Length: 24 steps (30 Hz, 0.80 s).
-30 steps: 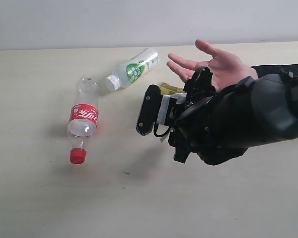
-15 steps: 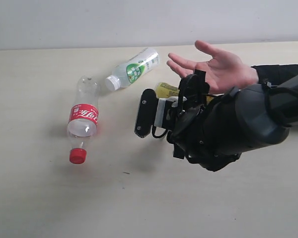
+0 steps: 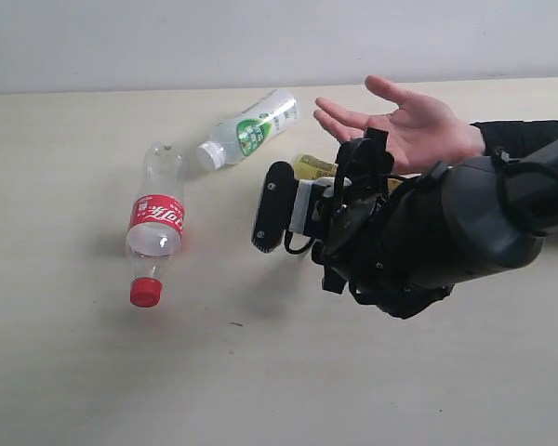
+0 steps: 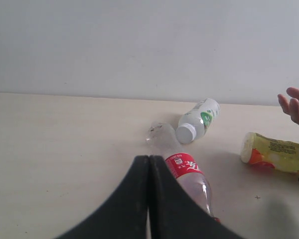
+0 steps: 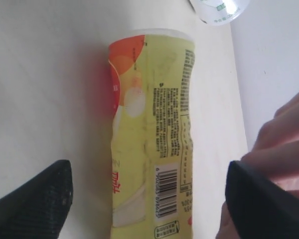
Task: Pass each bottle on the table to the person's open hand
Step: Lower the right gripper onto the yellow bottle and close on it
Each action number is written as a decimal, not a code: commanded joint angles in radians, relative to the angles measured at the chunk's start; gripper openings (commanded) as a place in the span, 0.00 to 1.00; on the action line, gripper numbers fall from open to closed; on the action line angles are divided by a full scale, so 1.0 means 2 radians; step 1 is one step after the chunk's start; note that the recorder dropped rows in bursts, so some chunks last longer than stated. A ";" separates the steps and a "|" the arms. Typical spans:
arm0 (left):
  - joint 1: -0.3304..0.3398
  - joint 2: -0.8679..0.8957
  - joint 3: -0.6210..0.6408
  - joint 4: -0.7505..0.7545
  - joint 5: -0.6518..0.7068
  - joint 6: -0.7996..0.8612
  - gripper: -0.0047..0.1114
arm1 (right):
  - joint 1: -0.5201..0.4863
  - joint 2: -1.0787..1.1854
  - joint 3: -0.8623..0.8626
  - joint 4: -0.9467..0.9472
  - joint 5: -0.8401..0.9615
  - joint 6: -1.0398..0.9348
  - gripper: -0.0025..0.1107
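The yellow bottle [image 5: 152, 129] lies on its side on the table [image 3: 74, 372], between the wide-apart fingers of my open right gripper [image 5: 149, 196], untouched by either. In the exterior view this gripper [image 3: 321, 181] hides most of the yellow bottle [image 3: 312, 167]. The person's open hand [image 3: 405, 125] waits palm up just behind it. A clear red-labelled bottle [image 3: 155, 228] lies to the left, a white-capped green-labelled bottle [image 3: 249, 130] behind it. My left gripper [image 4: 149, 159] is shut and empty, hovering near the red-labelled bottle [image 4: 187, 172].
The person's dark sleeve [image 3: 521, 130] runs off at the right behind my right arm [image 3: 465, 223]. A pale wall [image 3: 167, 37] stands behind the table's far edge. The left wrist view also shows the white-capped bottle [image 4: 198, 120] and yellow bottle [image 4: 276, 152].
My right gripper has shifted slightly sideways over the yellow bottle. The bottles, the hand and the left gripper have stayed put.
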 commanded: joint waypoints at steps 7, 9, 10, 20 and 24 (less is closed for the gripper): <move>0.001 -0.003 0.002 -0.002 -0.002 0.000 0.04 | -0.007 0.020 -0.002 -0.003 0.003 0.005 0.72; 0.001 -0.003 0.002 -0.002 -0.002 0.000 0.04 | -0.007 0.028 -0.003 -0.003 0.006 0.005 0.72; 0.001 -0.003 0.002 -0.002 -0.002 0.000 0.04 | -0.007 0.033 -0.004 -0.003 0.009 0.005 0.72; 0.001 -0.003 0.002 -0.002 -0.002 0.000 0.04 | -0.008 0.063 -0.052 -0.003 0.041 0.006 0.72; 0.001 -0.003 0.002 -0.002 -0.002 0.000 0.04 | -0.015 0.076 -0.064 -0.003 0.043 0.006 0.72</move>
